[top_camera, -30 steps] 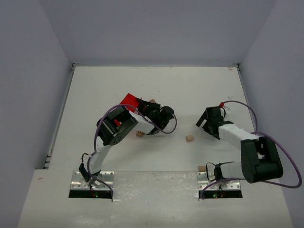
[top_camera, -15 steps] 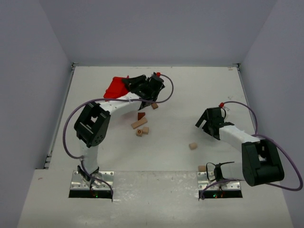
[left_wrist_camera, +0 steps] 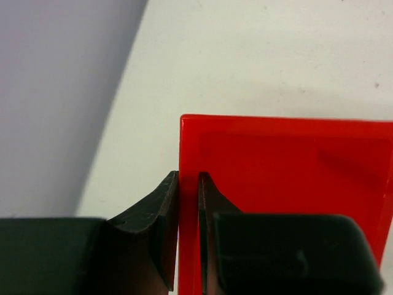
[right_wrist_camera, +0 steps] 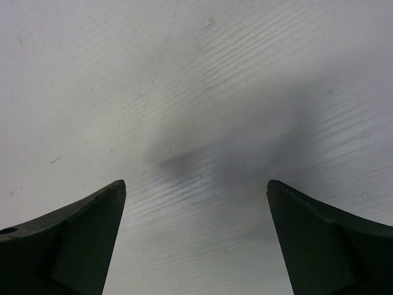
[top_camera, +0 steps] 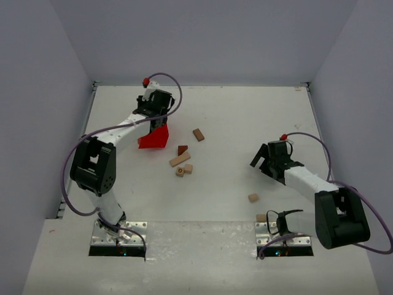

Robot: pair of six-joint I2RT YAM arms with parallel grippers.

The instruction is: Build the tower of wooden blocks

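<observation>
Left gripper (left_wrist_camera: pixel 188 184) pinches the bin (left_wrist_camera: pixel 295 178) wall; right gripper (right_wrist_camera: pixel 195 184) gapes empty. Blocks (top_camera: pixel 180 160) near the left gripper look light and rigid; grip flat sides.

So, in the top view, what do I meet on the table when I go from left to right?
The red bin → flat plank → slanted block → loose cube. The dark triangle and small cubes overlap the plank, so I omit them.
</observation>
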